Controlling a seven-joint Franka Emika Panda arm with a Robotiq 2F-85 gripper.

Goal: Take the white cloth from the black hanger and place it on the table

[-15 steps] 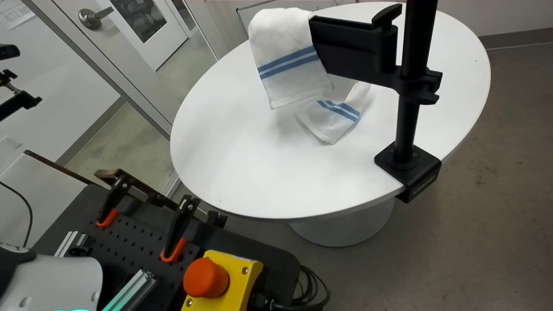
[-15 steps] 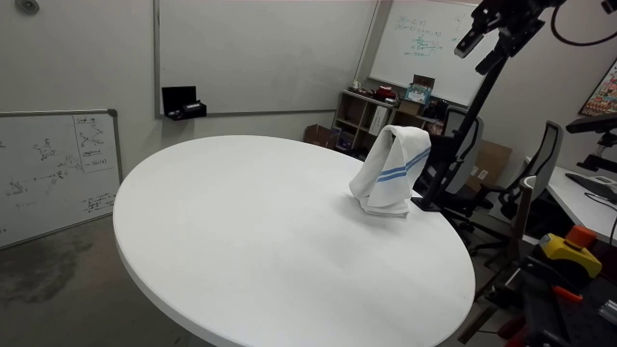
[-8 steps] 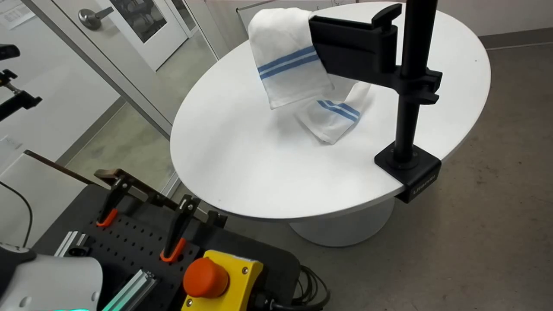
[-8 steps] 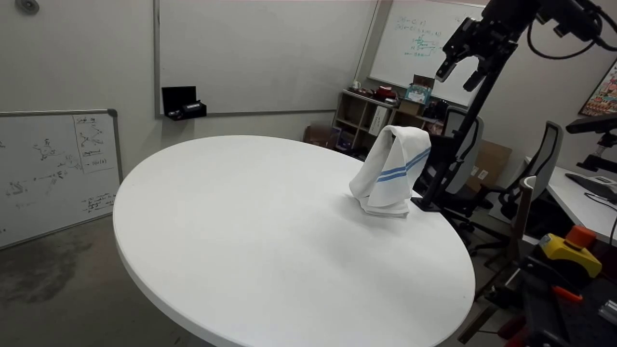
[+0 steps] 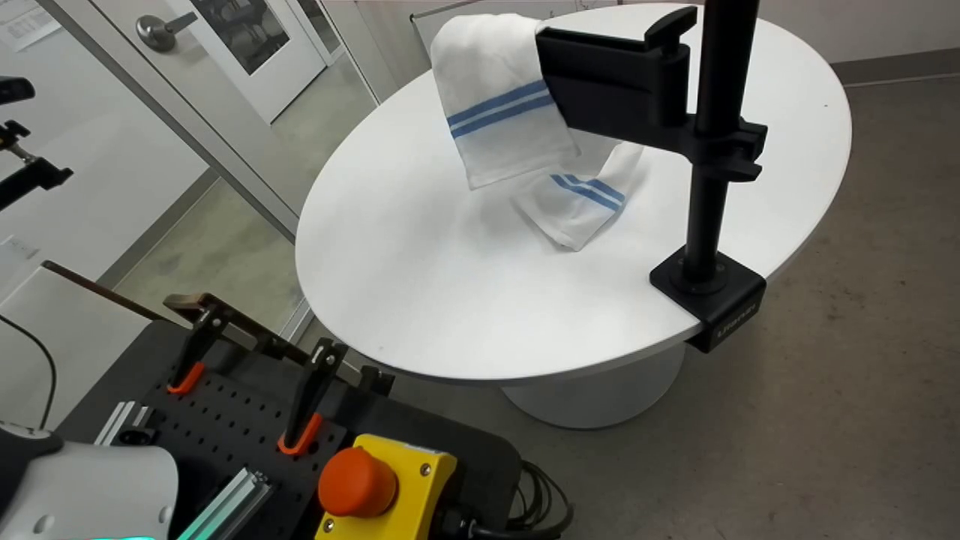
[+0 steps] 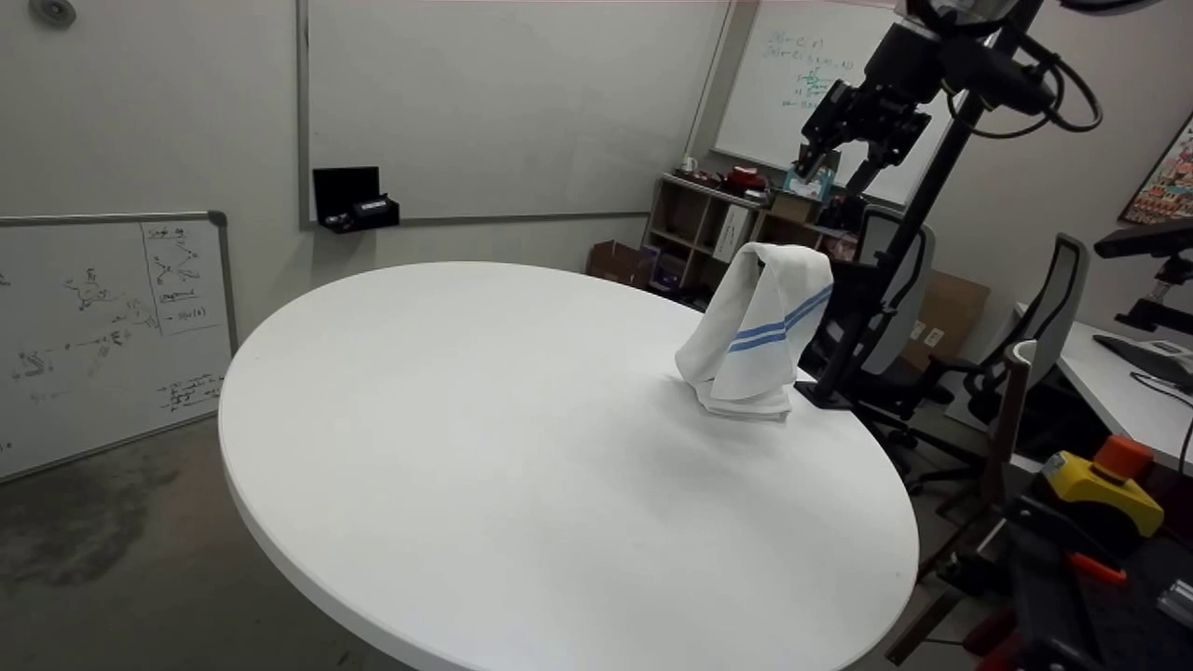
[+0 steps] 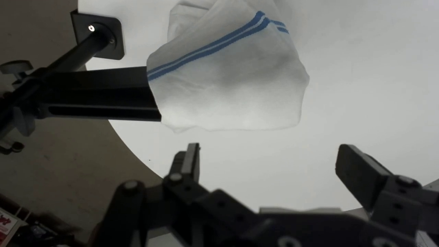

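Softly, the white cloth (image 7: 233, 89) sags over the flat rectangular arm of the black hanger (image 5: 709, 150), its paired blue stripes bending along the folds. From where I stand, one end reaches low over the smooth, round white tabletop (image 6: 466, 466); whether it touches, I can't tell. Higher than the cloth, the claw (image 6: 831, 179) hangs with its blocky, dark, hard-edged fingers (image 7: 360, 175) spread wide apart, clear of the fabric.

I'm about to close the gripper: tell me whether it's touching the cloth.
Apart. In an exterior view, the open gripper appears above the cloth, with a plain gap between them; the wrist view shows a gap too.
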